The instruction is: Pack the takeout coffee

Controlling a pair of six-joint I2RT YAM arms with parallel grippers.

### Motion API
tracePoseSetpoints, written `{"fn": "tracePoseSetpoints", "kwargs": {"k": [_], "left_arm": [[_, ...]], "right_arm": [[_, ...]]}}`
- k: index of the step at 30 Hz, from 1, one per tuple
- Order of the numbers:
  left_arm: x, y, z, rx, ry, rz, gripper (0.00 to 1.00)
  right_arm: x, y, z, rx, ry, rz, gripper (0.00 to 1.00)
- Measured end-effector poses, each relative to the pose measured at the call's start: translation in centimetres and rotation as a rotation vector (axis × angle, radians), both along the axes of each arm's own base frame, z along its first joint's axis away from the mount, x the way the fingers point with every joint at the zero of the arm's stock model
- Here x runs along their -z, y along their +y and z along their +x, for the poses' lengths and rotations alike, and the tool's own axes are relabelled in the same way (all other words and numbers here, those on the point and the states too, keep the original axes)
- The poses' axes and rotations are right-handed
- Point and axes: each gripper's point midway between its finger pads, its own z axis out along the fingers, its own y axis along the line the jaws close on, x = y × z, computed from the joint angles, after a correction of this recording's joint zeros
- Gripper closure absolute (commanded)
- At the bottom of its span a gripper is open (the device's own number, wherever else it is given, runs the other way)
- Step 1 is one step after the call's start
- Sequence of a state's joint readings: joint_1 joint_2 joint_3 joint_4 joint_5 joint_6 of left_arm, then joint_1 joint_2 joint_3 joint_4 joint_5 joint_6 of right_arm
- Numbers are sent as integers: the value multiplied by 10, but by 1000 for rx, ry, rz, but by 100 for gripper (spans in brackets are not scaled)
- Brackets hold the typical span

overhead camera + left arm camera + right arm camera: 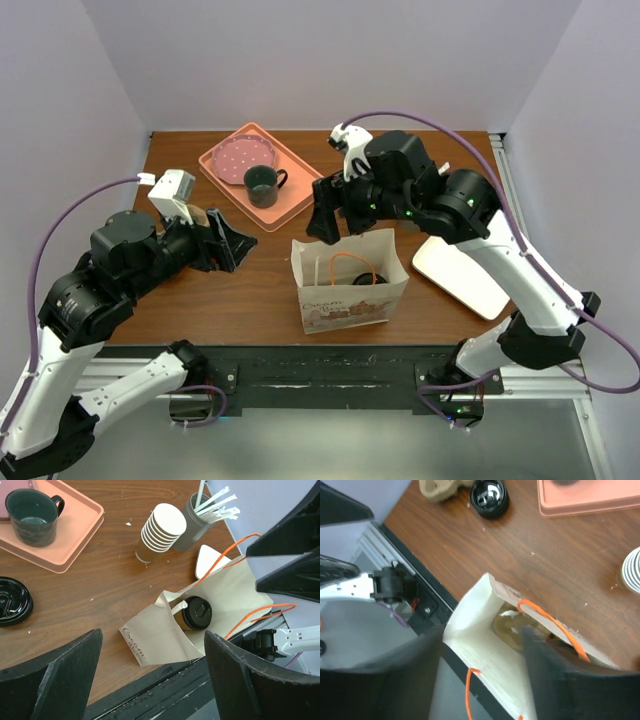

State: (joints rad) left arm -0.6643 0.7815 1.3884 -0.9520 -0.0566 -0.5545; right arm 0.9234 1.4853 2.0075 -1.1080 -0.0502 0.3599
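The takeout coffee (pixel 196 613), a kraft-brown cup with a black sip lid, stands inside the open paper bag (pixel 155 635) with orange handles. In the top view its lid (pixel 365 279) shows inside the bag (pixel 345 300) at the table's front middle. My left gripper (pixel 226 246) is open and empty, left of the bag and apart from it; the left wrist view shows its jaws wide (pixel 152 675). My right gripper (pixel 328 218) hovers at the bag's rear left corner, open (pixel 480 680), one finger over the bag's mouth and one outside. A blurred brownish shape (pixel 507 627) lies in the bag.
A pink tray (pixel 290 205) at the back left holds a dark green mug (pixel 263 185) and a pink plate (pixel 245 158). A white tray (pixel 460 270) lies at the right. A stack of white cups (pixel 159 532), a straw holder (pixel 192 522) and a loose black lid (pixel 12 600) are on the table.
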Motion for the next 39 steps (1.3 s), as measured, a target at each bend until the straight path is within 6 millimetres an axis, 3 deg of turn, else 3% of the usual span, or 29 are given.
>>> {"fn": "tracePoseSetpoints", "kwargs": {"k": [7, 9, 15, 23, 39], "left_arm": [[-25, -4, 1, 21, -61, -35, 8], [-38, -6, 0, 35, -102, -65, 0], [-69, -2, -10, 61, -222, -136, 0], [-85, 9, -19, 43, -273, -170, 0], [-88, 10, -19, 37, -282, -181, 0]], "right_arm": [[-36, -16, -6, 81, -34, 117, 2], [-53, -31, -9, 142, -57, 173, 2], [-88, -94, -26, 329, -124, 327, 2], [-97, -153, -45, 464, -174, 433, 2], [-91, -166, -45, 513, -182, 446, 2]]}}
